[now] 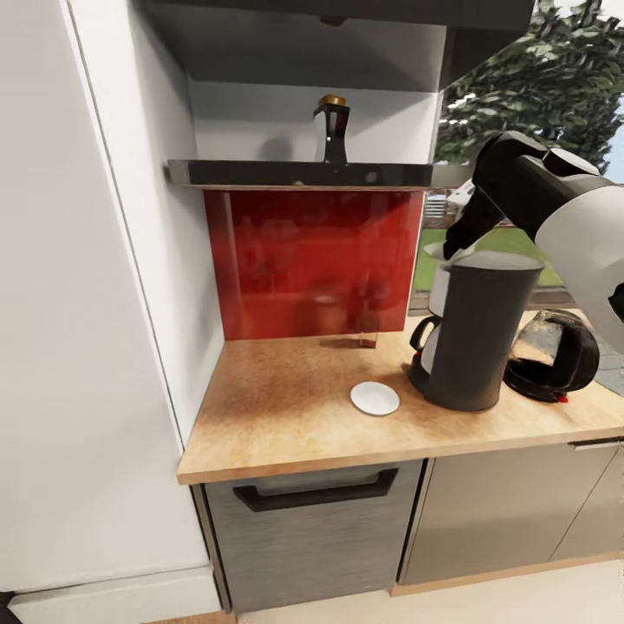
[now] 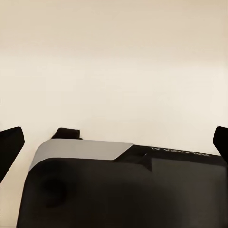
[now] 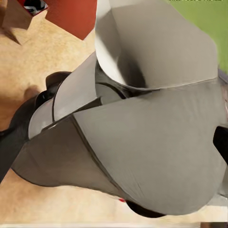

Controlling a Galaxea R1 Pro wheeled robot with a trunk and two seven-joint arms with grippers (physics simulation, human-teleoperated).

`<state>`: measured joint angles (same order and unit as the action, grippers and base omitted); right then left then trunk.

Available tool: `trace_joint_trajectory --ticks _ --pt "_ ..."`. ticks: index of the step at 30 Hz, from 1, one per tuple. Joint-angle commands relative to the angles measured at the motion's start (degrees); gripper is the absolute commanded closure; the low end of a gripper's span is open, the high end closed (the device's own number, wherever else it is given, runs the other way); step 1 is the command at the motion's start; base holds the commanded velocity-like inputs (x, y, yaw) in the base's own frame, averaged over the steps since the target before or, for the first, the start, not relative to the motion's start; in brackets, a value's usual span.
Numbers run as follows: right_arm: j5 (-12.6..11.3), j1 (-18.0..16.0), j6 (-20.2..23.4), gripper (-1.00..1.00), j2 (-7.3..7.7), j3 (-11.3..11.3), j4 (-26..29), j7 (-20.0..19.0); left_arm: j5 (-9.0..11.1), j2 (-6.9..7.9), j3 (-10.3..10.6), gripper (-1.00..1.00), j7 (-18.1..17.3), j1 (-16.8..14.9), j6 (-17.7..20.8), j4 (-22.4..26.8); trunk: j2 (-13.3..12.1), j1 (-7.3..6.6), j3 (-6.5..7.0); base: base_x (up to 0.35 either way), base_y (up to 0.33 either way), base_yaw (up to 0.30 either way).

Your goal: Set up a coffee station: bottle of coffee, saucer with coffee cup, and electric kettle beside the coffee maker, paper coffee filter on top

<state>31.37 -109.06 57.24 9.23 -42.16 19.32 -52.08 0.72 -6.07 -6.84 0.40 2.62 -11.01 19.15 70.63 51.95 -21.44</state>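
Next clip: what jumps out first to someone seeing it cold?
The tall dark coffee maker on the tan countertop, with the right arm's open claw by a white paper filter at its top. Behind, a glossy red backsplash under the shelf carrying the black bottle.

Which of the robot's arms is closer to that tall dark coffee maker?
The right arm: it reaches over the coffee maker, its tool just above the flat top. The left tool hangs over the robot's own body, facing a plain pale surface.

Your right wrist camera looked down on the coffee maker's [image 3: 152,152] flat top. The paper coffee filter [image 3: 156,42] sat just beyond it, over the kitchen countertop [image 3: 28,61].
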Motion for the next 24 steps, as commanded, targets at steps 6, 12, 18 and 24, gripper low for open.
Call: trace_joint_trajectory --ticks 6,12,18,24 --pt "0.4 0.0 -0.1 -1.00 1.14 1.8 0.2 -5.0 0.1 -0.03 -0.1 -1.00 0.0 0.0 -0.1 0.1 0.0 -0.02 -0.06 -0.142 0.000 0.000" --pt "0.3 0.0 -0.2 -1.00 2.28 2.5 0.2 -8.0 0.1 0.00 -0.1 -1.00 0.0 0.0 -0.1 0.1 0.0 -0.02 -0.06 -0.119 0.000 0.000" --pt "0.2 0.2 -0.3 -1.00 3.42 2.9 0.2 -12.8 0.1 0.00 -0.1 -1.00 0.1 0.0 -0.1 0.1 0.0 -0.02 -0.06 -0.113 0.000 0.000" --pt "-1.2 0.8 -6.6 -1.00 4.67 2.9 0.2 -22.3 0.1 0.00 -0.1 -1.00 0.0 0.0 -0.1 0.1 0.0 -0.02 -0.06 -0.077 0.000 0.000"
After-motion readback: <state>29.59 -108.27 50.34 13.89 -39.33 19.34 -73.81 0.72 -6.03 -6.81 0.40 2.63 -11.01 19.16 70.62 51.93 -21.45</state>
